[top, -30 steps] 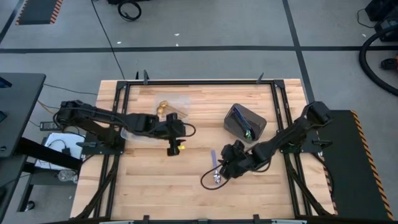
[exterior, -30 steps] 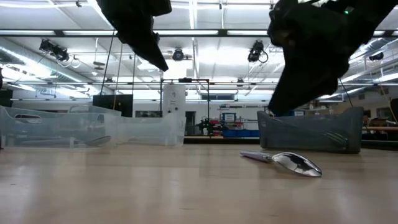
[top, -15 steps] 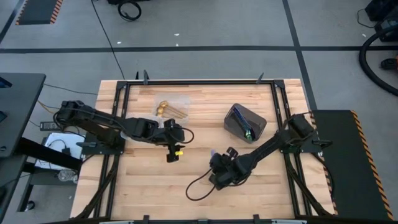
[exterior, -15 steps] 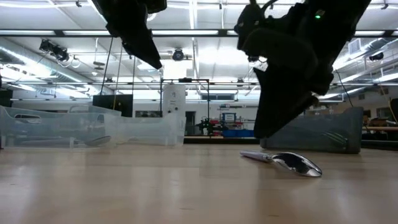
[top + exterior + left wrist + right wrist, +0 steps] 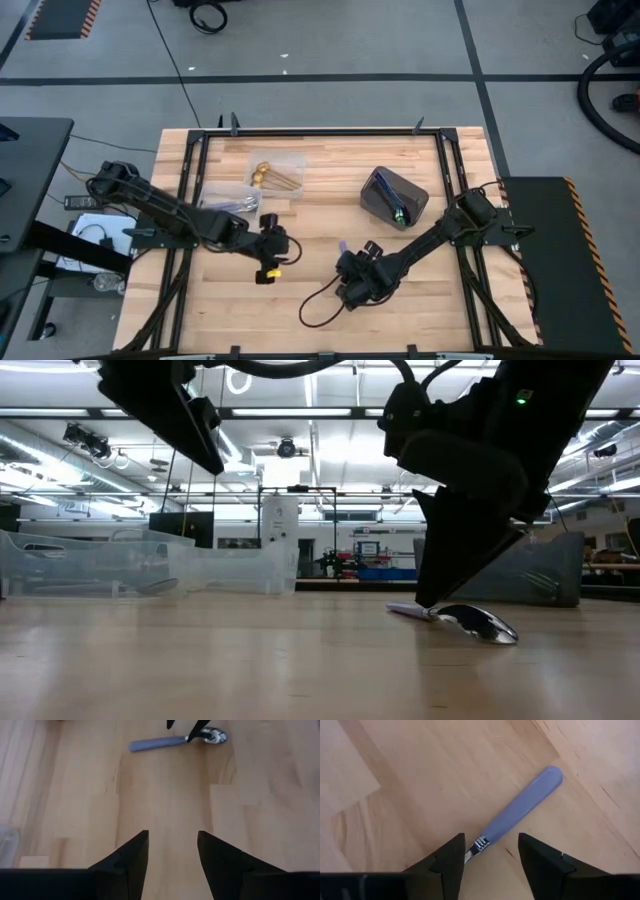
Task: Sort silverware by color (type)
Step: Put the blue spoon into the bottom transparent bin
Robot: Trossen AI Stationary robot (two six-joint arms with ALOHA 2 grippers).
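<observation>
High view: right tool (image 5: 349, 290) sits low at table centre, over the last loose spoon (image 5: 342, 249), whose blue-purple handle pokes out just behind the arm. Left tool (image 5: 267, 268) hovers nearby to the left, a clear strip of wooden table (image 5: 300, 330) between the two.

Right wrist view: spoon (image 5: 520, 809) lies flat on the wood, pale blue handle angled away, metal neck running in between the two dark fingers (image 5: 447, 862). Fingers are apart w/ the neck in the gap; contact can't be confirmed, nothing gripped.

Low view: spoon (image 5: 470, 622) rests on the table, shiny bowl nearest the camera, right tool's tip (image 5: 432, 603) down at its handle end, touching or very close. Arm bulk blocks most of the grey bin (image 5: 540, 572) behind.

Left wrist view: left tool (image 5: 172, 852) is part open and empty, aimed at the same spoon (image 5: 175, 741), well apart from it.

Other stuff: dark grey bin (image 5: 393, 196) behind the right arm, w/ teal-handled pieces inside. Clear container (image 5: 277, 172) at table rear holds gold spoons (image 5: 268, 176); another clear container (image 5: 232, 202) just beside it holds silver ones, partly hidden by the left arm. The right arm's own black cable (image 5: 318, 305) loops above the table beside the right tool, near the spoon but not over it.
</observation>
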